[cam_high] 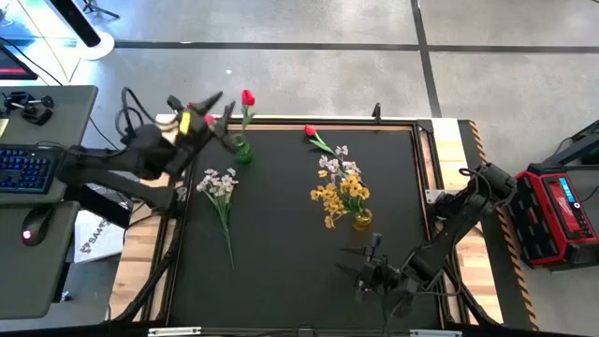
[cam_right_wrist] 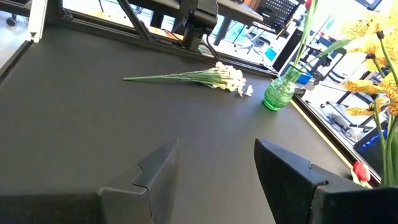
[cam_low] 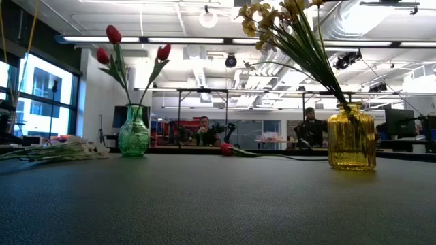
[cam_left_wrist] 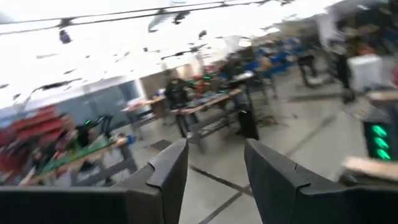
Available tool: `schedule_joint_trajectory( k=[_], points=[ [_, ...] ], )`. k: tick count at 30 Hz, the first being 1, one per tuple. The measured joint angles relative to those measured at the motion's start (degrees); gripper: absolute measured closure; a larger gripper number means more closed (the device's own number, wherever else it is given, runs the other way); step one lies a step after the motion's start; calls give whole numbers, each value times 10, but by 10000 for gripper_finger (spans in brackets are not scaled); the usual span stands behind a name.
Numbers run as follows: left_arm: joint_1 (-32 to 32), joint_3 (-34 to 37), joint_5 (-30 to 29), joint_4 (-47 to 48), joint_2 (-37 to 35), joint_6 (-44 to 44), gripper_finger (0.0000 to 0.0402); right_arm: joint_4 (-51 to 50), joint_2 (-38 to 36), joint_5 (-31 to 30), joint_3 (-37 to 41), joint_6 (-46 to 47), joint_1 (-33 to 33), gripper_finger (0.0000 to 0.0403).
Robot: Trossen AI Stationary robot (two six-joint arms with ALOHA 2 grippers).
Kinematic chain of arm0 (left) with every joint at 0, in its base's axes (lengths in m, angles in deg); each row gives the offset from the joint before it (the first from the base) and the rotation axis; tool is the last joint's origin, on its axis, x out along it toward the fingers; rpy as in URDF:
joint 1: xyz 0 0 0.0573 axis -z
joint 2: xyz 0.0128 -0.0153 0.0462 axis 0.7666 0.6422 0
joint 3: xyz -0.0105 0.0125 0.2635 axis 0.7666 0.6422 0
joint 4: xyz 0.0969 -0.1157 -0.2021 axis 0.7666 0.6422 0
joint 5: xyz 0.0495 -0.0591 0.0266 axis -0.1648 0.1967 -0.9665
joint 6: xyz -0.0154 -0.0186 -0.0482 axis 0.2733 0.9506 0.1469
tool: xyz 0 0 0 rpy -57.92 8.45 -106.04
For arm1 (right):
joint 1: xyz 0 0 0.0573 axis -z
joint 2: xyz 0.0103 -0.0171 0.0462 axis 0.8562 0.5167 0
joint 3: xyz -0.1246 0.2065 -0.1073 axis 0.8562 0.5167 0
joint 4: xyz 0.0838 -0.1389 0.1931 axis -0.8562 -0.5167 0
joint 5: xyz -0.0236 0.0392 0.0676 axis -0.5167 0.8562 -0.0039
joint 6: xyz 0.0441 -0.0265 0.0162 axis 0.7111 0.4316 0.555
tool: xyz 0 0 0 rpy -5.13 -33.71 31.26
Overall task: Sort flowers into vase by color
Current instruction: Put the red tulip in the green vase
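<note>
Now we judge the red sorting nearly done: left gripper (cam_high: 213,105), spread and empty, near the green vase (cam_high: 243,150) with tulips; one tulip (cam_high: 316,137) lies beside the yellow vase (cam_high: 362,219), white bunch (cam_high: 218,184) flat; right gripper (cam_high: 367,269) open, waiting.

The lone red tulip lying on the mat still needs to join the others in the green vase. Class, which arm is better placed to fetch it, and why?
Probably the left. Its open gripper hangs beside the green vase, and the red tulip lies just past that vase. The right gripper, also open, waits at the opposite edge, beyond the yellow vase.
</note>
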Motion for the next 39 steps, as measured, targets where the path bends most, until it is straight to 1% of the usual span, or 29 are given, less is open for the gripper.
schedule_joint_trajectory(
  k=[3, 5, 7, 10, 12, 15, 17, 19, 21, 23, 26, 28, 29, 31, 33, 35, 37, 39],
  points=[
    [78, -1, -38, 3, 27, -28, 270, -3, -14, 9, 0, -3, 0, 208],
    [125, -1, -68, 10, 50, -23, 278, -3, -32, 40, 0, -4, 0, 208],
    [167, -1, -93, 29, 77, 4, 284, -4, -52, 83, -7, -6, 0, 208],
    [216, -1, -100, 86, 123, 97, 290, -4, -82, 179, -31, -29, 0, 208],
    [237, -1, -99, 131, 156, 187, 292, -12, -97, 243, -58, -49, 1, 208],
    [254, -1, -95, 197, 213, 336, 294, -64, -113, 305, -121, -72, 11, 208],
    [256, -1, -94, 229, 257, 417, 294, -128, -120, 317, -178, -75, 22, 208],
    [256, 0, -94, 243, 302, 476, 294, -211, -123, 313, -242, -67, 39, 210],
    [256, 0, -102, 238, 342, 513, 294, -298, -123, 291, -312, -54, 63, 214],
    [252, -1, -124, 222, 379, 539, 294, -369, -123, 276, -375, -47, 99, 221],
    [246, -1, -174, 209, 421, 585, 294, -468, -123, 290, -460, -50, 181, 233],
    [240, -1, -209, 207, 438, 607, 294, -530, -123, 310, -507, -64, 255, 239],
    [238, -1, -213, 208, 442, 608, 294, -553, -124, 325, -523, -75, 299, 241],
    [234, -1, -207, 209, 444, 611, 294, -604, -124, 377, -542, -92, 398, 242],
    [234, -1, -200, 206, 444, 622, 294, -642, -123, 441, -544, -111, 507, 243],
    [235, -1, -200, 206, 444, 624, 294, -650, -122, 487, -525, -139, 612, 243],
    [237, -1, -200, 206, 444, 621, 294, -649, -124, 520, -490, -160, 709, 243],
    [240, -1, -200, 209, 444, 627, 294, -628, -130, 563, -427, -168, 794, 243]
  ],
)
